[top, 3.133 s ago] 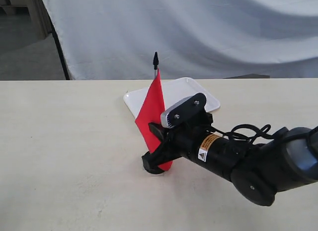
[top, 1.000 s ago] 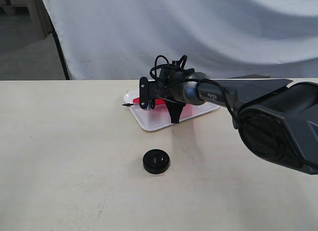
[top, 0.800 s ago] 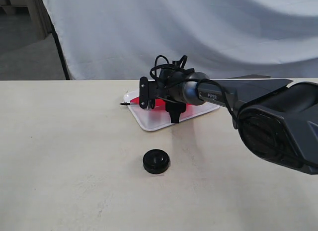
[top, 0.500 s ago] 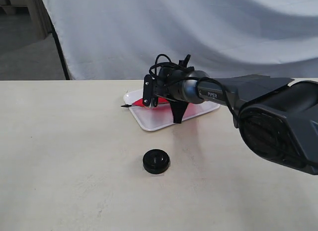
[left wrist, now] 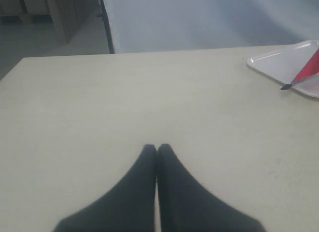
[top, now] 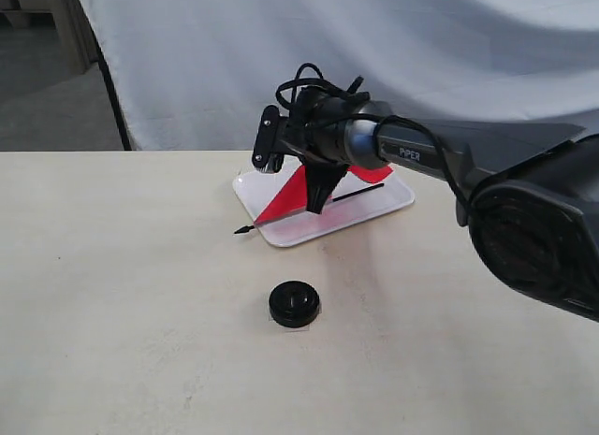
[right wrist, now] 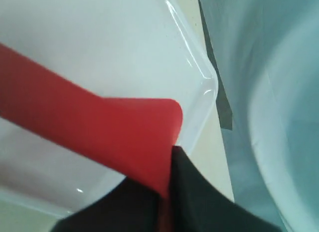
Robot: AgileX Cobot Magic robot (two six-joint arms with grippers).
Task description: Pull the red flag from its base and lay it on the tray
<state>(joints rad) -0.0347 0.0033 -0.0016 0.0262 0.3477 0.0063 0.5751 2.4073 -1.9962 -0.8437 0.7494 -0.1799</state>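
Observation:
The red flag (top: 285,199) lies slanted across the white tray (top: 393,197). Its thin pole runs over the tray, and the black tip (top: 241,230) pokes past the tray's front-left rim. My right gripper (top: 316,205) hangs over the tray, pointing down, shut on a fold of the red cloth (right wrist: 104,129). That cloth shows pinched between the dark fingers (right wrist: 202,194) above the tray (right wrist: 124,37). The black round base (top: 294,304) sits alone on the table, nearer the camera, with its hole bare. My left gripper (left wrist: 157,149) is shut and holds nothing; the tray (left wrist: 276,62) and flag (left wrist: 311,68) lie far from it.
A pale cloth backdrop (top: 374,61) hangs behind the beige table (top: 112,295). The right arm's bulky dark links (top: 533,239) stretch over the table's right side.
The flag has left the base and reached the tray. In the last half second my right gripper rose, pulling the cloth up, and the pole's tip swung down past the tray's front edge.

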